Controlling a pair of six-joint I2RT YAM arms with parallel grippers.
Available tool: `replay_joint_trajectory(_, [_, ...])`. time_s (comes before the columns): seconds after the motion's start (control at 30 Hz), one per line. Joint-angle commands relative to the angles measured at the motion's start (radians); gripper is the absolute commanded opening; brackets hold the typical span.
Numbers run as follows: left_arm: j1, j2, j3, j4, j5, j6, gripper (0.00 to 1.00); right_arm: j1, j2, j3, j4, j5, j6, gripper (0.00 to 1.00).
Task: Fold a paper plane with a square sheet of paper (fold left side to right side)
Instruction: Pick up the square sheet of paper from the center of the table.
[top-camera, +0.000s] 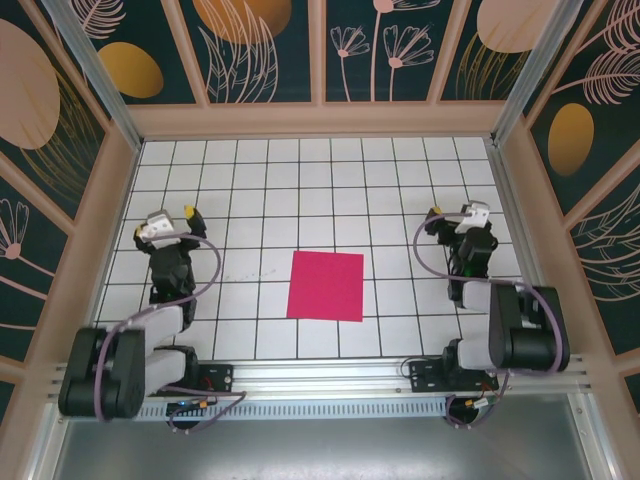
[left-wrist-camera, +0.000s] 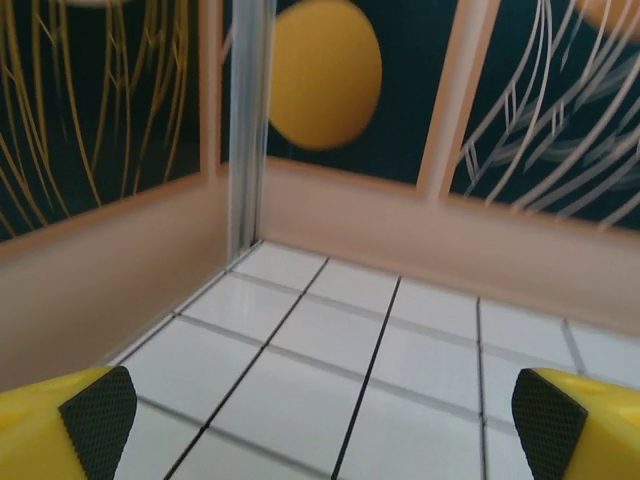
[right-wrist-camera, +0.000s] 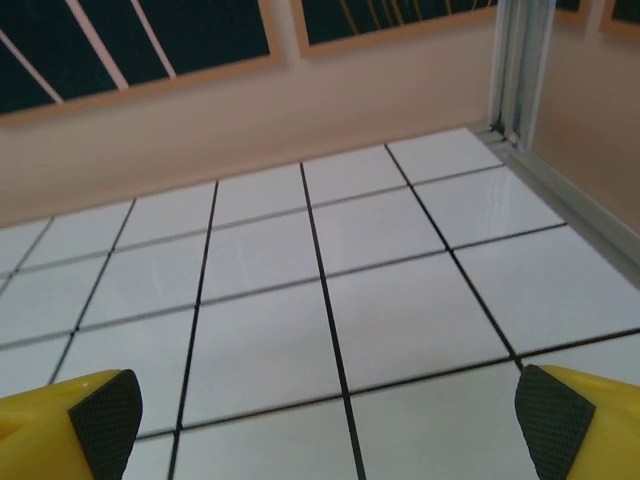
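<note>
Here, the paper (top-camera: 326, 286) lies flat at table (top-camera: 300, 170) centre; left gripper (top-camera: 172, 216) at its 9 o'clock, right gripper (top-camera: 457, 215) at 3 o'clock, both spread wide, empty.

The square sheet of paper (top-camera: 326, 285), magenta-pink and unfolded, lies flat on the white gridded table near its front edge, roughly midway between the two arms.

left arm (top-camera: 165, 318) bent, right arm (top-camera: 500, 305) bent, both jaws wide apart
</note>
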Motion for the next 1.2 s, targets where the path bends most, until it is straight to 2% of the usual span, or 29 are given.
replay_joint_trajectory(0.0, [0.001,-0.094,0.116,-0.358,0.055,-0.181,0.98,0.039,-0.113,0.105,-0.302,0.055,0.099,0.99])
replay_joint_trajectory(0.13, [-0.006,-0.064,0.246,-0.583,0.382,-0.369,0.98,0.185,-0.158,0.213,-0.551,0.111,0.191,0.99])
replay_joint_trajectory(0.2, [-0.038,-0.018,0.294,-0.672,0.498,-0.419,0.99,0.274,-0.14,0.26,-0.626,0.124,0.235,0.99])
replay_joint_trajectory(0.33, [-0.186,0.092,0.39,-0.856,0.627,-0.407,0.99,0.44,-0.039,0.365,-0.757,0.174,0.345,0.99])
replay_joint_trajectory(0.47, [-0.307,0.124,0.369,-0.859,0.743,-0.485,0.98,0.557,0.08,0.448,-0.87,0.184,0.418,0.99])
replay_joint_trajectory(0.6, [-0.43,0.125,0.339,-0.875,0.777,-0.551,0.98,0.655,0.194,0.511,-0.959,0.217,0.447,0.99])
replay_joint_trajectory(0.83, [-0.615,0.2,0.35,-0.925,0.809,-0.601,0.98,0.726,0.267,0.539,-1.033,0.199,0.482,0.99])
replay_joint_trajectory(1.17, [-0.719,0.336,0.37,-0.915,0.81,-0.635,0.99,0.783,0.311,0.543,-1.064,0.177,0.498,0.99])
